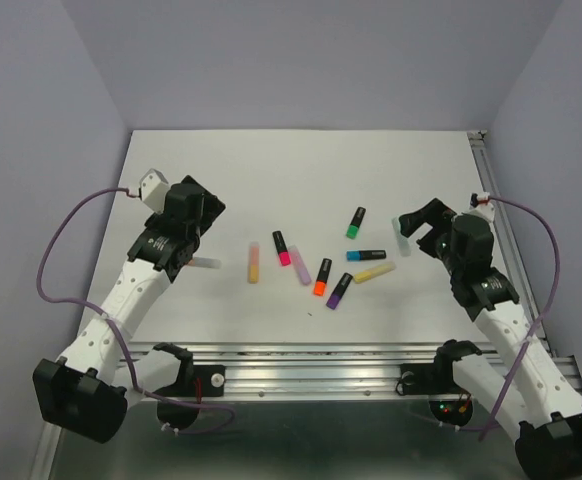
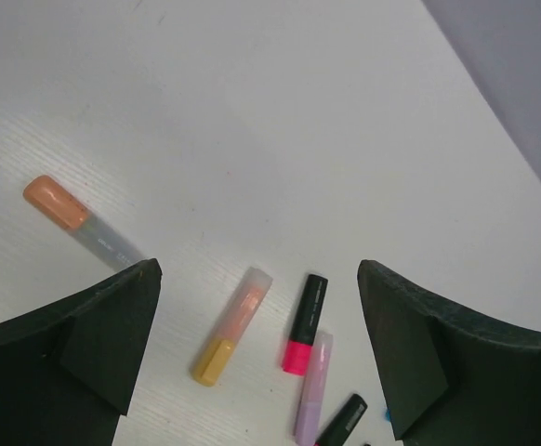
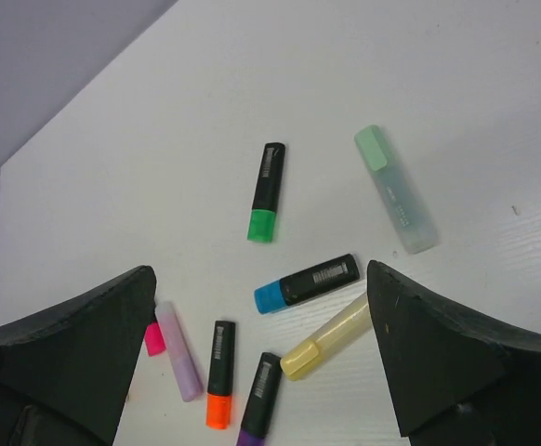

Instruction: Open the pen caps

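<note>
Several capped pens lie in the middle of the table. A peach pen (image 1: pixel 253 262) with a yellow cap (image 2: pixel 213 360), a pink-capped black pen (image 1: pixel 282 248) and a lilac pen (image 1: pixel 301 266) lie left of centre. Orange-capped (image 1: pixel 322 276), purple-capped (image 1: pixel 339 291), blue-capped (image 1: pixel 366 255) and green-capped (image 1: pixel 356 222) black pens, a pastel yellow pen (image 1: pixel 374 272) and a mint pen (image 1: pixel 401 238) lie to the right. A clear pen with a peach cap (image 2: pixel 55 202) lies by my left gripper (image 1: pixel 186 250), which is open and empty above the table. My right gripper (image 1: pixel 416 225) is open and empty over the mint pen.
The white table (image 1: pixel 301 170) ends at a metal rail (image 1: pixel 311 352) along the near edge. Grey walls stand at the back and both sides. A purple cable (image 1: pixel 56 250) loops beside the left arm.
</note>
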